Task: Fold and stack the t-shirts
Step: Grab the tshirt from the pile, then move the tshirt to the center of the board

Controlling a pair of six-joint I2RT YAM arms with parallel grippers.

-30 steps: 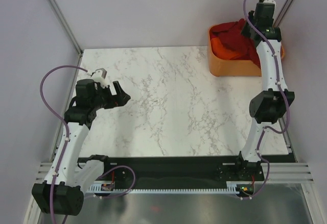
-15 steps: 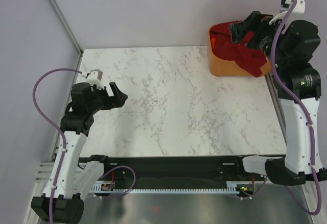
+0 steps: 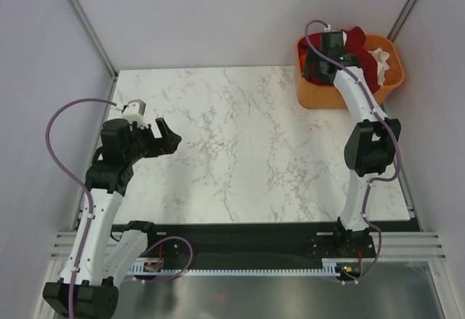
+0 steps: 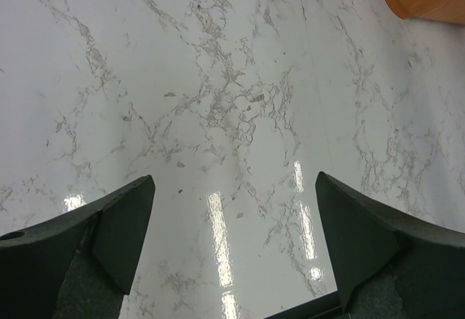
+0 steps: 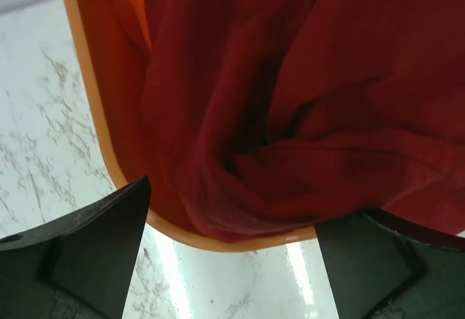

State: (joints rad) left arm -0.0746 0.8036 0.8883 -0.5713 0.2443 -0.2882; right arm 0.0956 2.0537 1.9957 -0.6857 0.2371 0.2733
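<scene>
Had the left jaws wide open over the counter. Had the right jaws open too, nothing gripped, just above the red shirt in the tub.

Table: white marble-pattern top with grey veins, glossy, filling the middle of the overhead view.
Back wall: plain pale lilac-grey panel rising behind the table's far edge.
Left wall: the same pale panel, along the table's left side.
Right wall: the same pale panel, along the table's right side.
Left post: slim metal bar rising from the table's far left corner.
Right post: matching bar near the table's far right corner.
Black strip: runs along the table's near edge.
Rail: ribbed aluminium profile, just on the near side of the table.
Metal sheet: brushed grey, nearer than the rail, with a faint reddish glint.
Light: soft and even; bright streaks reflect on the table.
</scene>
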